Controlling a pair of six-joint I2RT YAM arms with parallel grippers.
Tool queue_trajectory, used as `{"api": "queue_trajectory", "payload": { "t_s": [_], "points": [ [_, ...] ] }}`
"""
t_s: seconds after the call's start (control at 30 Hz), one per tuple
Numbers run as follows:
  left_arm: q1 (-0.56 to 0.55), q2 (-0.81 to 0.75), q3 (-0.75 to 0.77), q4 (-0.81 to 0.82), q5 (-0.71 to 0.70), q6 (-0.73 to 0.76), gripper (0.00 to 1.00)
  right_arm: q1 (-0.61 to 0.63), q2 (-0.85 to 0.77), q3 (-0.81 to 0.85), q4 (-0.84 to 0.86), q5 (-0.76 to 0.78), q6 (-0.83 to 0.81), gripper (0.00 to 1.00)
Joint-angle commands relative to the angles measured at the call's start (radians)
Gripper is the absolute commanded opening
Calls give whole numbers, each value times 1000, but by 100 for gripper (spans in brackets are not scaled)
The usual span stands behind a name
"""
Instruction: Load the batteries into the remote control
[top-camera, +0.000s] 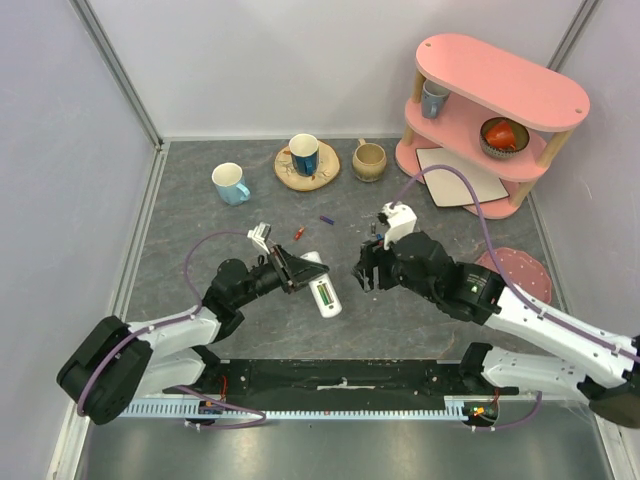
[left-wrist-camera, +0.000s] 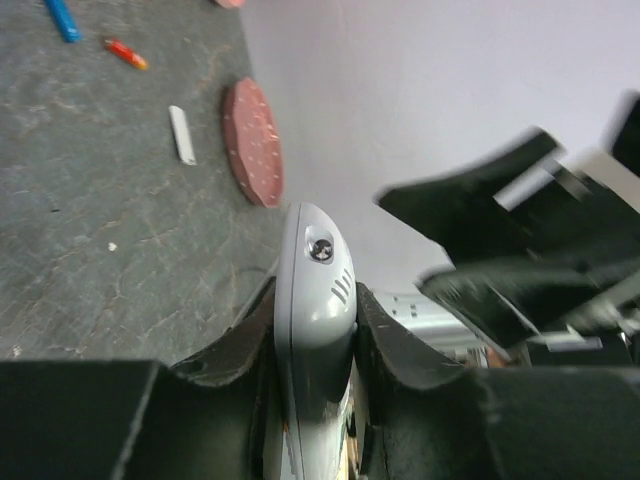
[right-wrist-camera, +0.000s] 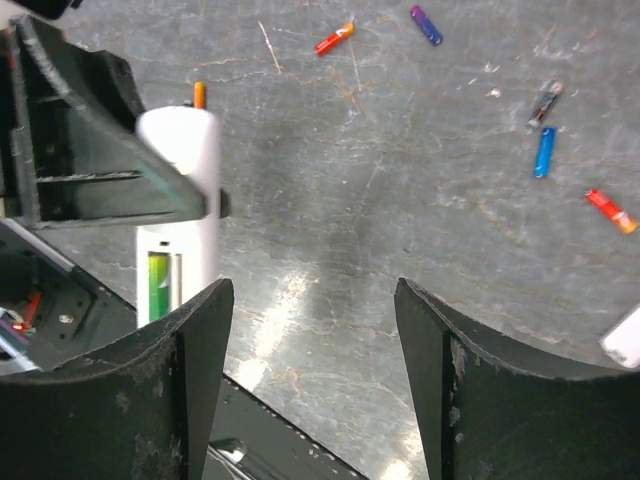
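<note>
Battery (right-wrist-camera: 543, 152) in blue shows in wrist views, and partly overhead.

Scene is lit brightly and evenly from overhead; only soft, faint shadows are cast. Specular glare is picked up on the table (right-wrist-camera: 292, 292) in the right wrist view (pale streak, lower centre). The right gripper (left-wrist-camera: 415, 243) is smeared in the left wrist view.
</note>
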Motion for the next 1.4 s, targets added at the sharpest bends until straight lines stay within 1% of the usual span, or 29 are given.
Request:
{"api": "queue_trajectory", "payload": {
  "t_s": [0.0, 0.03, 0.07, 0.13, 0.2, 0.27, 0.3, 0.33, 0.37, 0.4, 0.43, 0.47, 0.5, 0.53, 0.57, 0.6, 0.63, 0.7, 0.73, 0.8, 0.83, 0.9, 1.03, 1.07, 1.23, 1.37],
  "points": [
    [37, 55, -63, 473, 186, -35, 2, -115, -116, -168, 327, -247, 104, 73],
    [48, 65, -80, 558, 220, -49, 2, -136, -151, -191, 355, -259, 126, 74],
    [51, 90, -83, 589, 237, -52, 2, -145, -161, -220, 372, -267, 130, 74],
    [54, 108, -80, 633, 278, -57, 2, -167, -161, -235, 421, -335, 130, 75],
    [54, 122, -72, 659, 302, -52, 2, -171, -147, -252, 473, -435, 142, 76],
    [54, 121, -71, 671, 294, -40, 2, -170, -130, -257, 461, -403, 159, 76],
    [56, 109, -74, 667, 286, -37, 2, -173, -127, -252, 405, -364, 154, 76],
    [62, 101, -78, 659, 274, -26, 2, -185, -117, -239, 374, -286, 144, 76],
    [65, 87, -81, 642, 268, -20, 2, -191, -110, -237, 349, -257, 116, 76],
    [68, 60, -83, 599, 269, -11, 2, -201, -98, -234, 306, -231, 101, 76],
    [71, 38, -84, 563, 271, 14, 2, -236, -63, -226, 289, -197, 88, 76],
    [71, 17, -84, 524, 272, 28, 2, -262, -37, -222, 272, -195, 66, 75],
    [71, -31, -83, 440, 269, 57, 2, -291, 18, -217, 253, -198, 53, 75],
    [73, -58, -84, 405, 269, 71, 2, -350, 46, -212, 248, -186, 45, 73],
    [73, -83, -84, 372, 265, 84, 2, -380, 74, -211, 248, -181, 33, 72],
    [73, -115, -84, 298, 260, 110, 2, -406, 100, -211, 266, -174, -2, 70],
    [74, -170, -78, 256, 259, 124, 2, -432, 158, -202, 272, -160, -22, 68],
    [76, -232, -65, 155, 262, 179, 2, -441, 221, -179, 294, -111, -63, 66],
    [76, -284, -57, 75, 260, 195, 2, -441, 282, -154, 298, -99, -106, 65],
    [80, -326, -55, 22, 257, 227, 2, -443, 375, -119, 300, -56, -148, 65],
    [82, -359, -55, -22, 262, 235, 2, -444, 400, -91, 300, -45, -160, 64],
    [89, -384, -61, -48, 269, 244, 2, -445, 458, -67, 315, -19, -182, 63],
    [103, -401, -89, -30, 292, 221, 2, -458, 532, -25, 337, 12, -211, 62],
    [106, -396, -94, -4, 297, 215, 2, -463, 545, -19, 338, 13, -212, 62],
    [116, -350, -129, 111, 317, 155, 2, -487, 624, 8, 383, -43, -228, 59],
    [117, -306, -126, 165, 328, 132, 2, -491, 718, 62, 377, -56, -248, 53]
  ]
}}
